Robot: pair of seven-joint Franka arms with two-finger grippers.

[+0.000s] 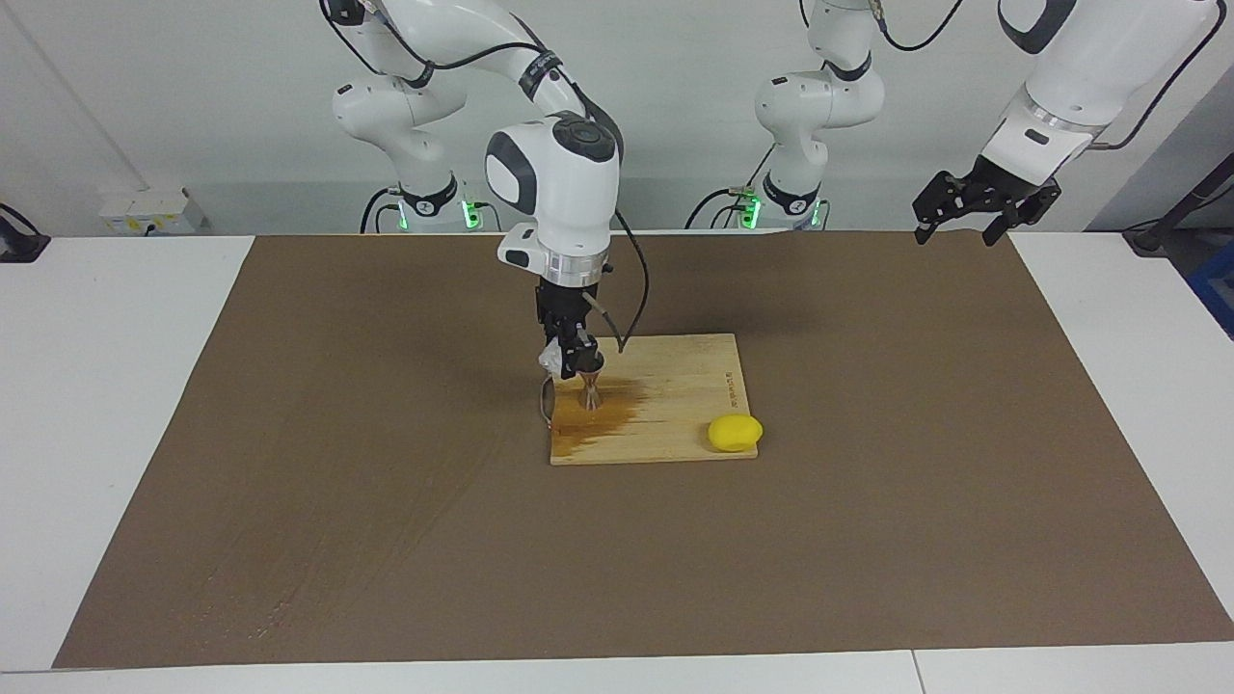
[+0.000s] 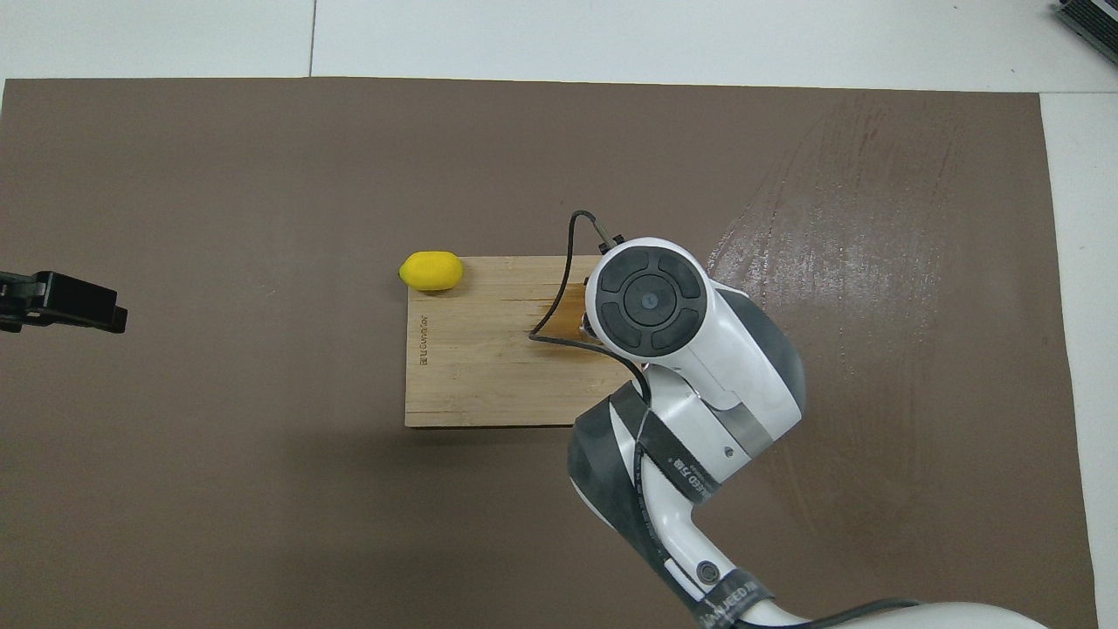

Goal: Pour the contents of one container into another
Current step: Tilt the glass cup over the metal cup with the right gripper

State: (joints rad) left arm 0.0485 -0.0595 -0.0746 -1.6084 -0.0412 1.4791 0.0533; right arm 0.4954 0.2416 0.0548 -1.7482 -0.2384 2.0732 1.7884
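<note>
In the facing view my right gripper (image 1: 576, 364) hangs nearly straight down over the wooden board (image 1: 689, 400), shut on the small clear cup (image 1: 552, 360), which sticks out of it toward the right arm's end of the table. The steel jigger (image 1: 590, 393) stands upright on the board directly under the gripper's tip, in a dark wet stain. From overhead the right arm's wrist (image 2: 651, 301) hides both cup and jigger. My left gripper (image 1: 954, 229) waits open and holds nothing, high over the mat's edge at the left arm's end.
A yellow lemon (image 1: 735, 432) lies at the board's corner, farther from the robots than the jigger and toward the left arm's end. A thin metal loop (image 1: 547, 402) sits at the board's edge beside the jigger. A brown mat (image 1: 386, 501) covers the table.
</note>
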